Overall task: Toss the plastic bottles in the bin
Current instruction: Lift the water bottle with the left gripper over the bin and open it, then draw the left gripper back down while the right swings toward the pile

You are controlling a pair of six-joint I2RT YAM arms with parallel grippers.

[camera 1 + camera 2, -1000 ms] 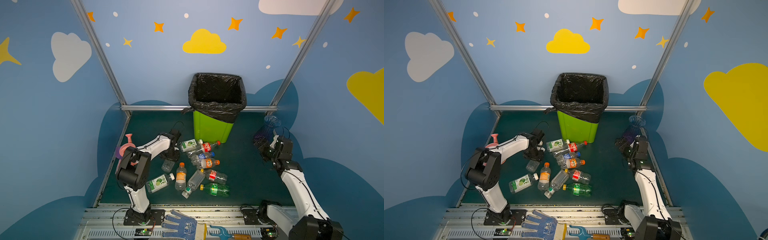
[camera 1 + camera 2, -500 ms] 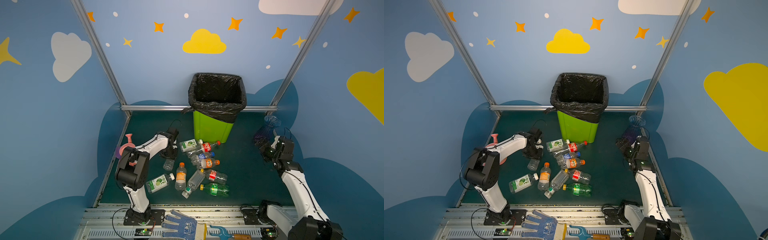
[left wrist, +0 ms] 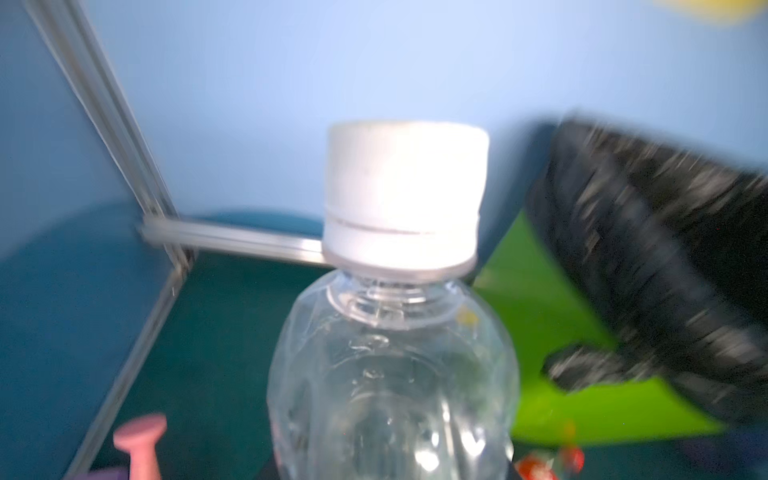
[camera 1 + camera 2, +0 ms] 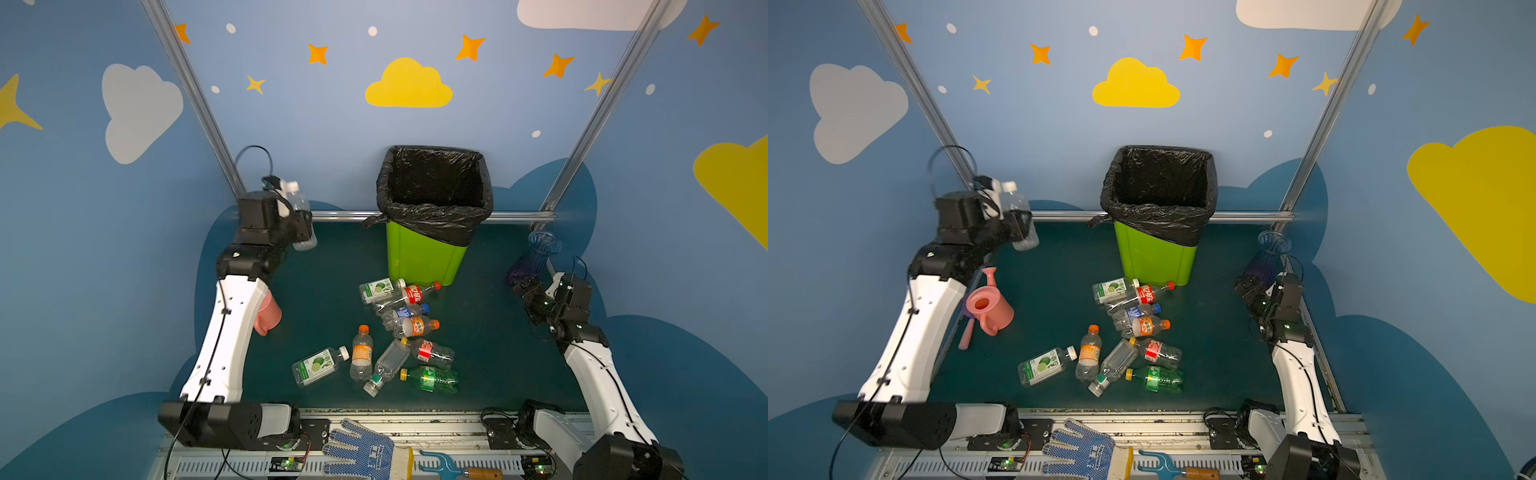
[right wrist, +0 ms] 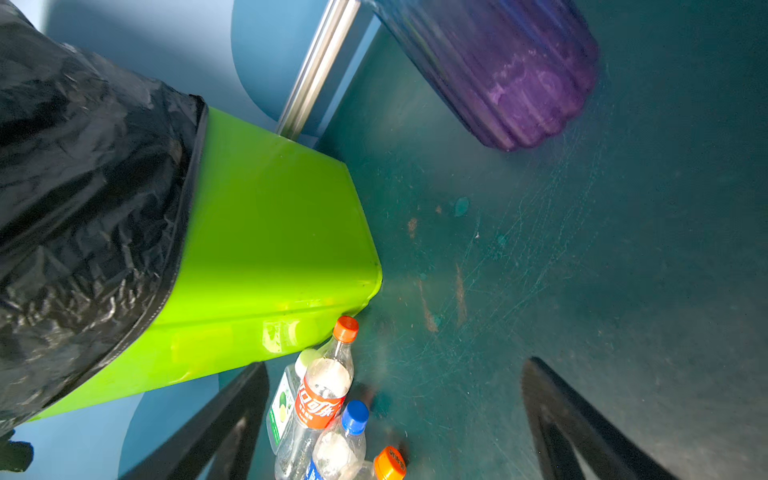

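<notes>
Left gripper (image 4: pixel 302 226) clamped on clear white-capped bottle (image 4: pixel 299 203), high above floor, left of bin (image 4: pixel 424 257). Right gripper (image 4: pixel 521 286) wide open, empty, low beside purple vase (image 4: pixel 536 253).

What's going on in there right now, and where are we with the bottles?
The left gripper is shut on a clear white-capped bottle, holding it upright in the air to the left of the bin, not yet over its opening. The right gripper hangs open and empty beside the blue-purple vase. About nine loose bottles lie on the floor in front of the bin, waiting to be picked up.
</notes>
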